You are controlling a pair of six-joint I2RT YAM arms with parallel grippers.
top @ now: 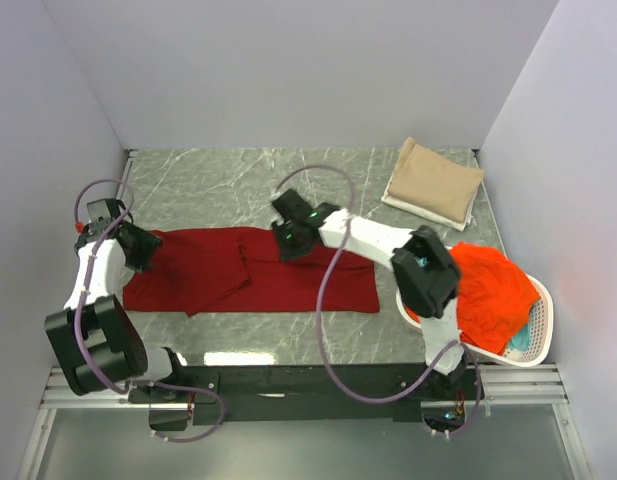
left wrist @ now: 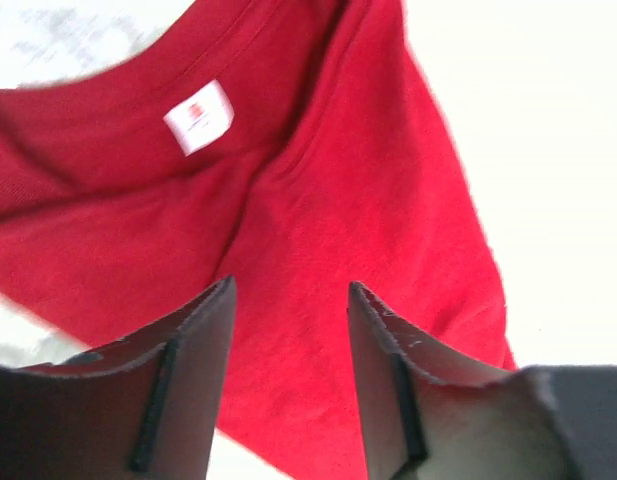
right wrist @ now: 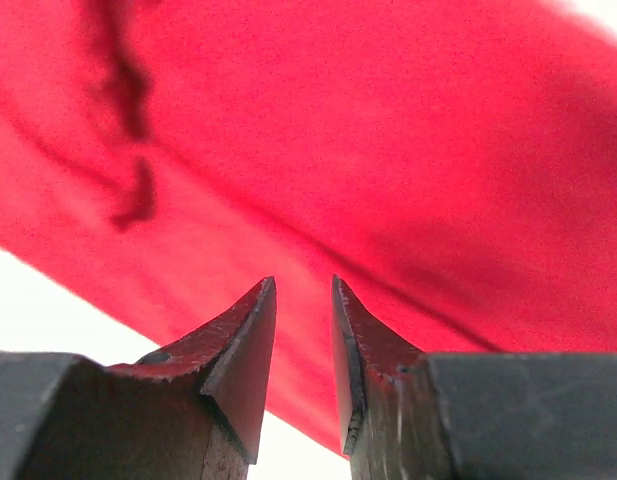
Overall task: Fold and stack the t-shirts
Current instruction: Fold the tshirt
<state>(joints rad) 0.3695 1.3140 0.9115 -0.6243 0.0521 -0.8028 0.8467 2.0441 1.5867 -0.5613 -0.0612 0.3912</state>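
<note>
The dark red t-shirt (top: 250,272) lies folded lengthwise into a long strip across the left and middle of the table. My left gripper (top: 148,246) is over its left end, at the collar. In the left wrist view the gripper (left wrist: 290,290) is open and empty above the cloth (left wrist: 318,230), with the white neck label (left wrist: 198,117) ahead. My right gripper (top: 290,240) is at the shirt's far edge near the middle. In the right wrist view the gripper (right wrist: 303,285) stands a narrow gap apart just above the red cloth (right wrist: 368,150), holding nothing. A folded tan t-shirt (top: 434,182) lies at the back right.
A white oval laundry basket (top: 544,330) stands at the right front, holding an orange-red t-shirt (top: 493,292) and a teal one (top: 523,340). Walls close in the table on the left, back and right. The grey marble table (top: 218,185) shows bare behind the red shirt.
</note>
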